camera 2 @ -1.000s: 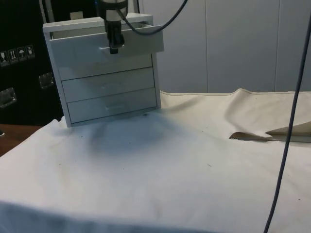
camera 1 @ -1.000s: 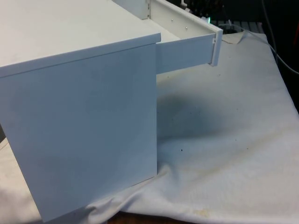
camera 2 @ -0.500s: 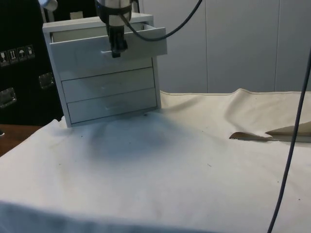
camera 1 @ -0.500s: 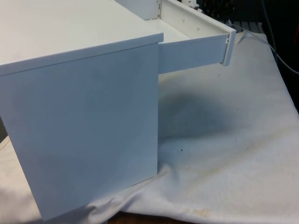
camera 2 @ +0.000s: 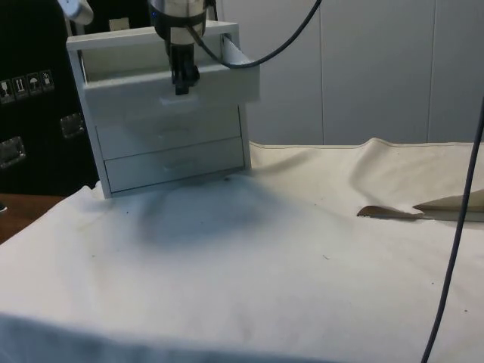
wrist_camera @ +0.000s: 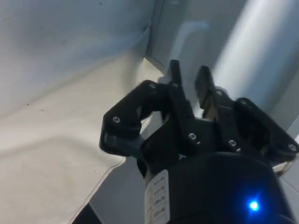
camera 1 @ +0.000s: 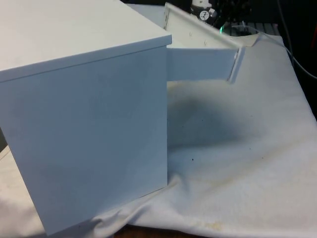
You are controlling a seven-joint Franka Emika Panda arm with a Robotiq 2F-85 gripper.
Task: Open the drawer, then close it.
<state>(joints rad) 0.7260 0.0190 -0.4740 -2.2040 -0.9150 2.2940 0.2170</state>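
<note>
A white chest of three drawers (camera 2: 170, 162) stands at the far left of the table in the side view; in the front view it turns its plain side (camera 1: 84, 124) to the camera. Its top drawer (camera 2: 144, 87) is pulled far out and sags, its front tilted downwards (camera 1: 198, 62). My black gripper (camera 2: 181, 85) hangs straight down at that drawer's front, its tips just above the small handle (camera 2: 178, 99). In the wrist view my gripper (wrist_camera: 188, 73) stands open by a narrow gap, with nothing between the fingers (wrist_camera: 174, 77).
The two lower drawers (camera 2: 170, 151) are closed. A flat tan piece (camera 2: 393, 213) lies on the white cloth at the side view's right, by a raised fold (camera 2: 378, 145). A dark cable (camera 2: 454, 227) hangs down there.
The top drawer slid further out, then its front dropped and tilted down. The handle, held between my fingers before, now sits just below the fingertips.
</note>
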